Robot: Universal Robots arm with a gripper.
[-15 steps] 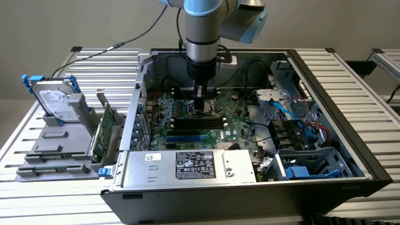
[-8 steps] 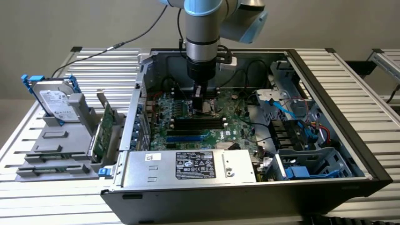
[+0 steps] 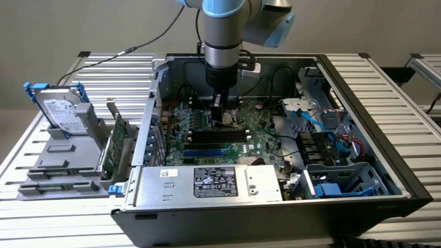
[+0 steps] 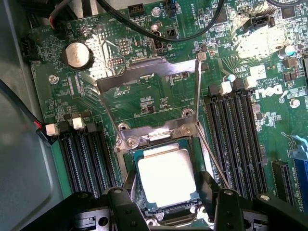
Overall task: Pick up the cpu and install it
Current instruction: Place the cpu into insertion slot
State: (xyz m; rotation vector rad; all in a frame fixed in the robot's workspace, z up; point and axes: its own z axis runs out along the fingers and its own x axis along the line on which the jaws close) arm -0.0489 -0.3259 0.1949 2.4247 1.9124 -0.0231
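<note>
Halfway down inside the open computer case (image 3: 276,222), hangs straight from the arm (image 3: 222,51) over the green motherboard (image 3: 256,140). Keeps to the middle of the board in the exterior view, right above the processor area. Fingers (image 4: 210,190) spread wide, one just beside each of two opposite edges of the cpu (image 4: 166,178); cannot tell whether touching those edges or just clear of them.

Lies flat, silvery top plate up, inside the socket (image 4: 192,154), level with the board and not lifted. Beyond the socket, with the metal load frame (image 4: 144,82) swung up and its thin lever (image 4: 198,96) raised beside it. Flanked on both sides by rows of black memory slots (image 4: 236,139), with a round coin battery (image 4: 78,54) further off on the board.

Outside the case, toward the exterior view's left, on the slatted metal surface (image 3: 386,77): a silver hard drive (image 3: 61,111) with blue brackets, propped upright in a grey holder (image 3: 69,155), well apart from the fingers.
</note>
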